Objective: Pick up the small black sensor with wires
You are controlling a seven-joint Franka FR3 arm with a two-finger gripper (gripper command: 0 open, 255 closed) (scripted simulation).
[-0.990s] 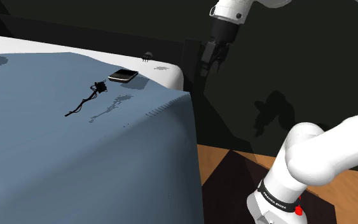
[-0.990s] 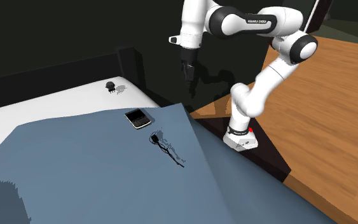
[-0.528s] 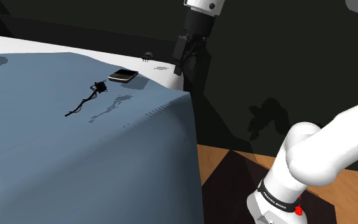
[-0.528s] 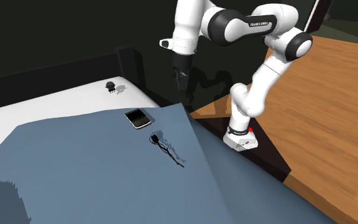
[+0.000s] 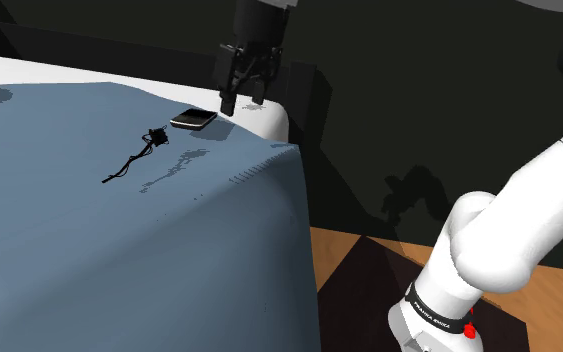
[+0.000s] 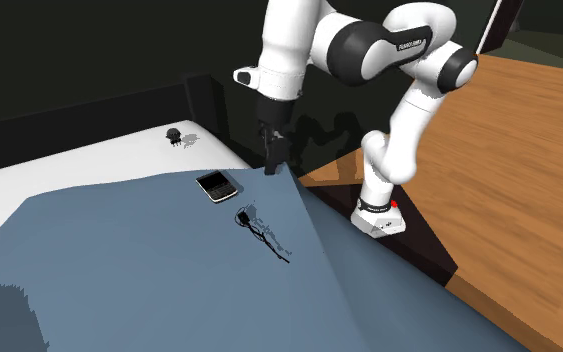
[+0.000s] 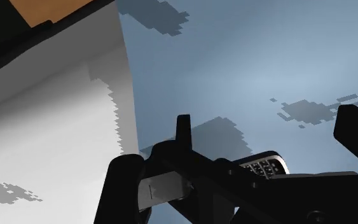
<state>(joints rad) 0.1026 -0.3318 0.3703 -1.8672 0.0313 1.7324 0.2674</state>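
Note:
The small black sensor [image 5: 155,137] lies on the blue blanket [image 5: 89,250], its thin wires [image 5: 124,166] trailing toward the shoulder view's lower left. In the second exterior view the sensor [image 6: 242,216] sits just below a dark phone [image 6: 214,185]. My gripper [image 5: 239,98] hangs open above the bed's corner, beside the phone [image 5: 193,120] and well apart from the sensor. Seen from the other side, the gripper [image 6: 272,162] hovers at the blanket's edge. In the wrist view the black fingers [image 7: 121,191] stand apart over the blanket, with the phone [image 7: 263,164] close below them.
A white sheet [image 6: 79,165] borders the blanket and carries a small dark object [image 6: 173,136]. A dark headboard block [image 6: 209,100] stands behind the bed. Wooden floor [image 6: 529,180] lies past the bed's edge, around the robot's stand [image 6: 377,215].
The arm has swung from beyond the bed's corner toward the shoulder view's left and come lower, bringing the gripper over the corner next to the phone. The sensor and phone have not moved.

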